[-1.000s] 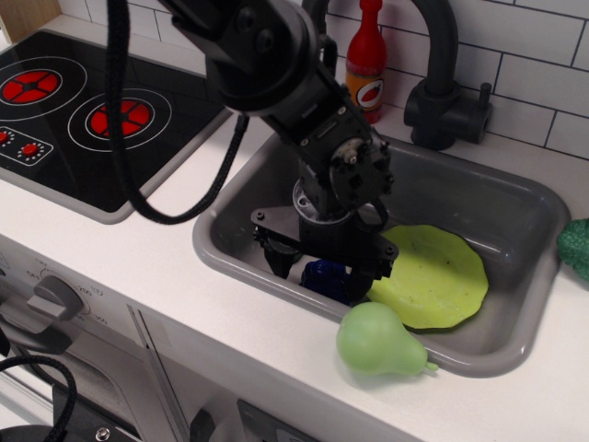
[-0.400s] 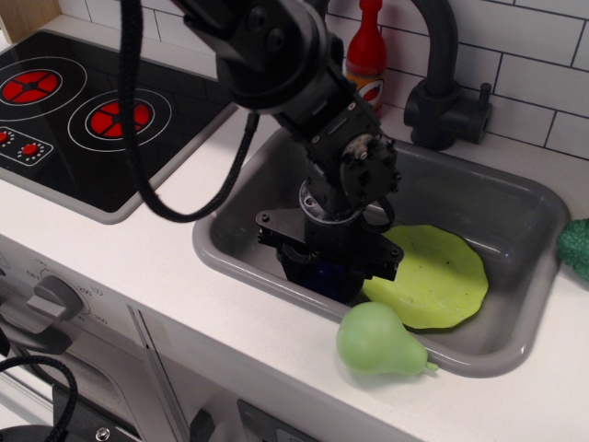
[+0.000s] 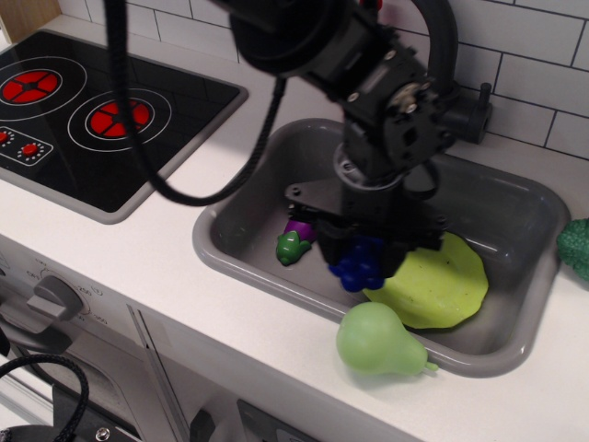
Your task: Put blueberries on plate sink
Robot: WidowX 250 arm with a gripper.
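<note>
My gripper [image 3: 365, 258] is shut on the blueberries [image 3: 359, 264], a glossy dark-blue cluster, and holds them raised inside the grey sink [image 3: 515, 216]. They hang just at the left edge of the lime-green wavy plate [image 3: 440, 285], which lies on the sink floor at the right. The arm hides the plate's far left part.
A purple eggplant with green cap [image 3: 294, 239] lies in the sink left of the gripper. A pale green pear [image 3: 377, 341] sits on the sink's front rim. The black stovetop [image 3: 92, 120] is at left, the dark faucet [image 3: 451, 83] behind, a green object [image 3: 576, 247] at the right edge.
The gripper closed on the blueberries low in the sink, then lifted them and moved right toward the plate. The eggplant, earlier hidden, now shows.
</note>
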